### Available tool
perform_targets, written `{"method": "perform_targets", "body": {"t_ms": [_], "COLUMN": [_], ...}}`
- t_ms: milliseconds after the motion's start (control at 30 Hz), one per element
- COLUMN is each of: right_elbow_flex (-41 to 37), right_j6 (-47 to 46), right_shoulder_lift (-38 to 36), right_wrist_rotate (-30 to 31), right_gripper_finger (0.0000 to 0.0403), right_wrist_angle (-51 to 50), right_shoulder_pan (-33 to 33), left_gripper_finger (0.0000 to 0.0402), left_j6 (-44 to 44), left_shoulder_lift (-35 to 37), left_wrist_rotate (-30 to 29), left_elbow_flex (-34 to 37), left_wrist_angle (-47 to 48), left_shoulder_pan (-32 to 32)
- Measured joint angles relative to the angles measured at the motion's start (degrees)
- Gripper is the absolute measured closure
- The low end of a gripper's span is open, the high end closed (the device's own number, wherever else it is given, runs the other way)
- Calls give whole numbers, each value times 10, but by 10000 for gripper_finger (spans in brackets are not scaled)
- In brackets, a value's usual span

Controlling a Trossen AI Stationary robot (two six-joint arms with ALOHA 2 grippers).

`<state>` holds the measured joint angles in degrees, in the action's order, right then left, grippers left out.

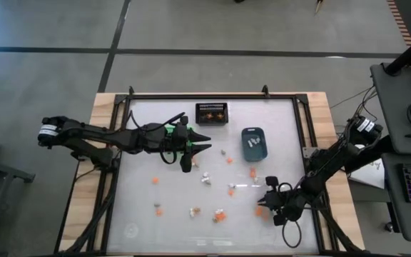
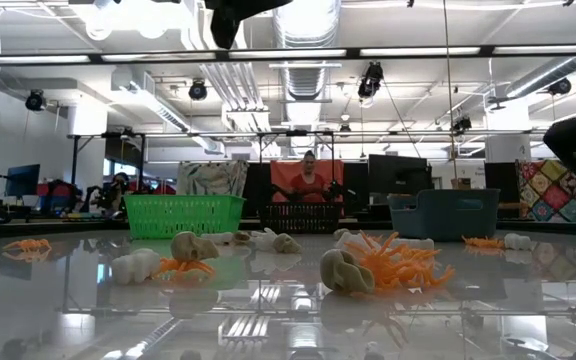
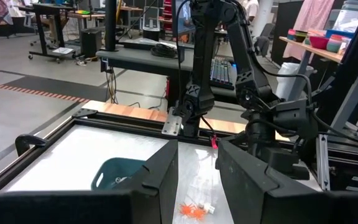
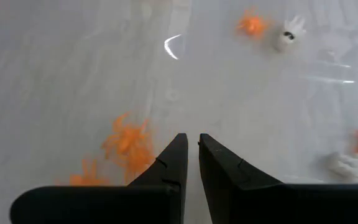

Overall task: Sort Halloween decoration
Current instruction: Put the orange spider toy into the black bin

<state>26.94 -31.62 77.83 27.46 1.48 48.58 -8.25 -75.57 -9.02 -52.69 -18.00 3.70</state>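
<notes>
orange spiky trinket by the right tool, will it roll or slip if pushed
The orange spiky trinket has thin splayed legs, so it probably snags and skids, not rolls. The table looks glossy, so sliding seems likely. It is tiny, likely very light, and may flick away from the right tool.

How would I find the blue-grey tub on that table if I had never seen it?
Seen from above, start at the white table and look along its far edge for the black mesh bin. The blue-grey bin lies just right of it and slightly nearer. It is the only rounded, blue-grey container, far bigger than the tiny orange and white trinkets around it.
</notes>
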Motion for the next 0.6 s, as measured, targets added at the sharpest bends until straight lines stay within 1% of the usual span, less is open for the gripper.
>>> {"method": "perform_targets", "body": {"t_ms": [67,100,167,233,367,600], "right_elbow_flex": [0,0,0,0,0,-1], "right_j6": [0,1,0,-7,-7,-8], "right_shoulder_lift": [-9,-14,-23,-26,-18,21], "right_wrist_rotate": [-8,-24,-79,-111,-113,-108], "right_gripper_finger": [372,372,372,372,372,372], "right_wrist_angle": [0,4,14,26,41,40], "right_shoulder_pan": [0,0,0,0,0,-1], "left_gripper_finger": [304,304,304,304,304,304], "left_j6": [0,0,0,0,0,0], "left_shoulder_lift": [0,0,0,0,0,0], "left_wrist_rotate": [0,0,0,0,0,0], "left_elbow_flex": [0,0,0,0,0,0], "left_wrist_angle": [0,0,0,0,0,0], "left_shoulder_pan": [0,0,0,0,0,0]}}
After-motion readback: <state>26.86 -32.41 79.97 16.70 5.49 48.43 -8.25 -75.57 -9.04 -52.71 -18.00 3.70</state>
